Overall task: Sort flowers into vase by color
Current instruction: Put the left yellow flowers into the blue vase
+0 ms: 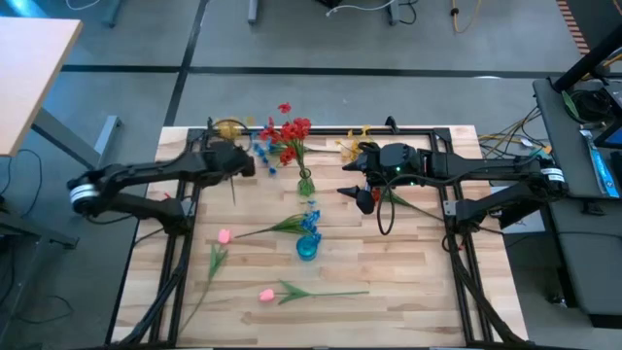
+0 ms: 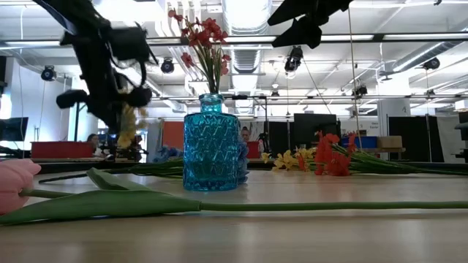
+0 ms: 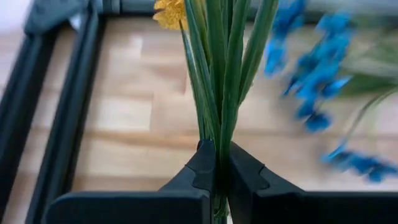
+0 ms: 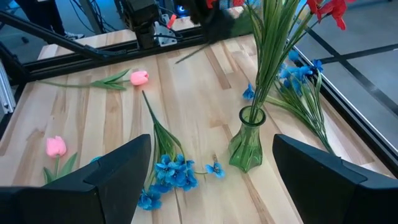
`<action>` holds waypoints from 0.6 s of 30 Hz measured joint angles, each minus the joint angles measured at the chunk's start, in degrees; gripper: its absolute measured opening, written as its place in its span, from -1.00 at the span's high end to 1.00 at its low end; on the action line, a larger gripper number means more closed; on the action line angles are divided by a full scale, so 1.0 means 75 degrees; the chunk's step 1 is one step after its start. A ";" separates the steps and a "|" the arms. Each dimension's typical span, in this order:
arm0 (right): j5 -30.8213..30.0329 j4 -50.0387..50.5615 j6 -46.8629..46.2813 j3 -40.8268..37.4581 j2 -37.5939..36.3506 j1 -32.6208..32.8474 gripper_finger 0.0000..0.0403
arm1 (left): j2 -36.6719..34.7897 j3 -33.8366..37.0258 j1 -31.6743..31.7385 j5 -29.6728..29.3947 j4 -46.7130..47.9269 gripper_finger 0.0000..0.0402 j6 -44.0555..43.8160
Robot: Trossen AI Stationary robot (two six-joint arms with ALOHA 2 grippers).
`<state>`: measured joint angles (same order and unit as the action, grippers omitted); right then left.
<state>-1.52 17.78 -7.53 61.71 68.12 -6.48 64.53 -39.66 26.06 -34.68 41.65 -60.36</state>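
Note:
My left gripper is over the table's far left part, shut on a yellow spray. My right gripper hovers open right of a green glass vase that holds red sprays; in the right wrist view nothing lies between its fingers. A blue glass vase near the middle is empty, with a blue spray lying beside it. Two pink tulips lie flat on the near part of the table. Loose blue sprays lie left of the green vase, and more yellow sprays lie by the far edge. My left gripper pinches the yellow spray's bundle of green stems and leaves between its two fingers, which lie across the stems. The blossom end points toward the far edge. In the low view the spray is lifted clear of the table.
A black frame rail runs along the far edge, with more rails down the left and right sides. The blue vase stands in front of the green one in the low view. Bare wood shows on the near right.

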 joint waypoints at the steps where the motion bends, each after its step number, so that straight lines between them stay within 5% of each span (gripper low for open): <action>1: 0.0001 -0.0003 0.0000 0.0000 0.0000 0.0000 -0.62 | -0.0274 0.0000 -0.0001 -0.0115 -0.0006 0.99 0.0097; 8: -0.0002 -0.0003 0.0000 0.0000 0.0000 0.0000 -0.62 | -0.1972 -0.0179 -0.0090 -0.0588 -0.0354 0.99 0.0916; 14: -0.0002 -0.0003 0.0000 0.0000 0.0000 0.0000 -0.62 | -0.2952 -0.0190 -0.1050 -0.0536 -0.2559 0.99 0.2587; 18: -0.0002 -0.0003 0.0000 0.0000 0.0000 0.0000 -0.62 | -0.3341 -0.0254 -0.1907 -0.1451 -0.3527 0.99 0.3479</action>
<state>-1.54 17.76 -7.53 61.71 68.12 -6.48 39.47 -41.57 11.76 -45.57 15.19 -34.26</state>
